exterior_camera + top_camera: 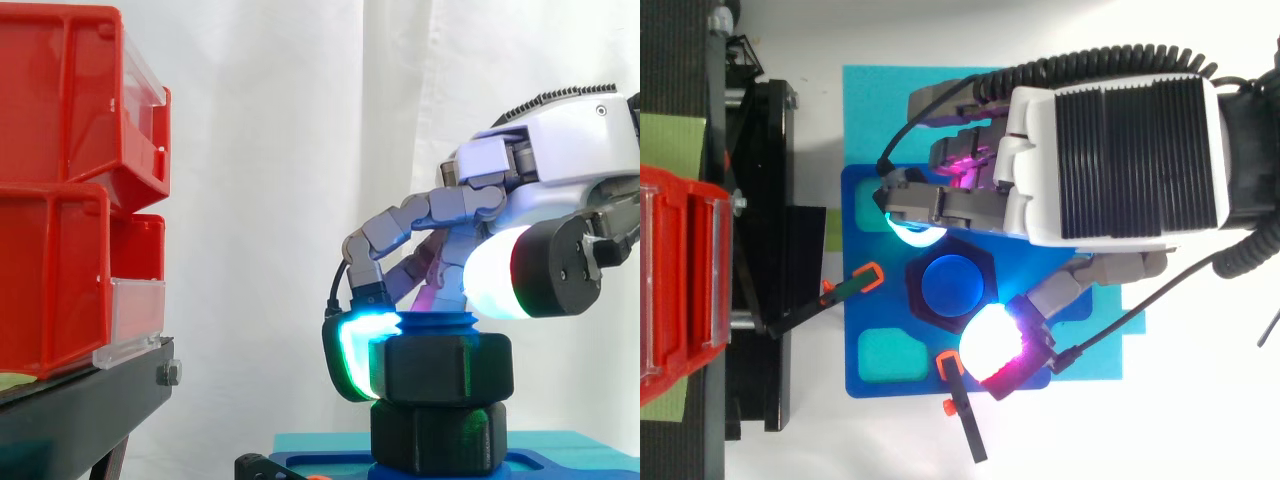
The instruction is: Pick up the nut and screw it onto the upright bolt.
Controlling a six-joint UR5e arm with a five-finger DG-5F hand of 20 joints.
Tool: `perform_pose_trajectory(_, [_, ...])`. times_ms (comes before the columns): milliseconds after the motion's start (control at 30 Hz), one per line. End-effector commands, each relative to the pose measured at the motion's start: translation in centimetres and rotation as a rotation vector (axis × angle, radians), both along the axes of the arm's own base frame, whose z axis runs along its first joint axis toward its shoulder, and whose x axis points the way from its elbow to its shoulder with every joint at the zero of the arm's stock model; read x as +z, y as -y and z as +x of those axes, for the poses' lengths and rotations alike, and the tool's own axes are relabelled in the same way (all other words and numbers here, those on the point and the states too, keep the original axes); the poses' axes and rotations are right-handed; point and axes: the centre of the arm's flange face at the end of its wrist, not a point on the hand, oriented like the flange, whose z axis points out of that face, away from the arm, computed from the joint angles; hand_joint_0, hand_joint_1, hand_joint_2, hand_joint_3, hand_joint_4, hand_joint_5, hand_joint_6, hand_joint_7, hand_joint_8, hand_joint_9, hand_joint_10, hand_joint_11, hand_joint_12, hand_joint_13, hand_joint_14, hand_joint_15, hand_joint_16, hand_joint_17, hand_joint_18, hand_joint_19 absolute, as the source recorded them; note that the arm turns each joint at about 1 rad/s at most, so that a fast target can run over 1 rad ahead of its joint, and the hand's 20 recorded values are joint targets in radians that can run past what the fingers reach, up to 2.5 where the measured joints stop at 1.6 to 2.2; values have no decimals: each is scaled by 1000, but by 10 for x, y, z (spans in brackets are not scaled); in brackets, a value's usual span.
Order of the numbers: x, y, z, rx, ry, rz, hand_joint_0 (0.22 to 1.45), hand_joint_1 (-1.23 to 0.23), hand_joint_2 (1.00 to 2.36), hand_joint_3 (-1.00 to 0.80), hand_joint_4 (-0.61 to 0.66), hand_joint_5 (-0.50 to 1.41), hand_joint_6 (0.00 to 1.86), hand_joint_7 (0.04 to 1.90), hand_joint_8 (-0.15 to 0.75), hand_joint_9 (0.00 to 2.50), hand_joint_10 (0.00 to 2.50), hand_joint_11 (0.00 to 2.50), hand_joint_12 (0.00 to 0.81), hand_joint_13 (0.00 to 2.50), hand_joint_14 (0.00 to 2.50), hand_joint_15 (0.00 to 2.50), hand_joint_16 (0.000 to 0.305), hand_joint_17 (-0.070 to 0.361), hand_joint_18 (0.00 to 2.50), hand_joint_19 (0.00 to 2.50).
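hand at the black hex nut atop the blue bolt

the hand [1110, 160] curls its fingers around the nut [445, 368]: a cyan fingertip [352, 352] lies against one side and a white-glowing pad [990, 345] hovers above the opposite edge. between them, the nut rings the upright bolt [953, 284], above a second black hex block [438, 436] on the blue fixture plate [860, 215].

The black hexagonal plastic nut [445, 368] sits on the blue plastic bolt [955, 285], my hand [1110, 160] at its 11 and 5 o'clock. At 9 o'clock stand the red plastic bins [680, 280].
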Motion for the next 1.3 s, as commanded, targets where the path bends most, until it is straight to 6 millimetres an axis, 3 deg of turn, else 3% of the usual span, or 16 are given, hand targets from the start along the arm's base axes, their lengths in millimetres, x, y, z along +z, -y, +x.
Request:
perform_pose_trajectory(0, [0,2,-1,-3,-3,0,493,-283,1000,-500,65,26,727,1222,244,1265,0,0,154,1061,0,38,22,48,636,65])
perform_pose_trajectory(167, [0,2,-1,-3,-3,0,494,-284,1000,-500,65,33,718,1209,247,1329,0,0,148,1097,0,49,22,49,678,91])
perform_pose_trajectory(200, [0,2,-1,-3,-3,0,494,-283,1000,-500,73,38,663,1324,249,1307,0,0,155,1079,0,40,22,50,672,85])
perform_pose_trajectory(233, [0,2,-1,-3,-3,0,491,-284,1000,-500,93,42,551,1583,259,1264,0,0,168,1005,0,17,24,53,631,82])
perform_pose_trajectory(333, [0,4,-1,-5,-3,1,485,-281,1000,-500,158,23,500,1670,272,1185,0,0,182,968,0,6,25,57,603,75])
perform_pose_trajectory(567, [3,3,1,4,9,4,474,-276,1000,-500,227,-37,503,1295,279,1114,0,0,193,928,0,0,28,63,560,68])
perform_pose_trajectory(733, [10,2,3,7,20,3,471,-273,1000,-500,257,-58,504,1132,275,1099,0,0,197,922,0,0,29,66,553,68])
perform_pose_trajectory(1267, [19,-8,9,23,57,6,461,-262,1000,-500,207,-101,502,761,248,1006,0,0,210,840,0,0,32,72,478,31])
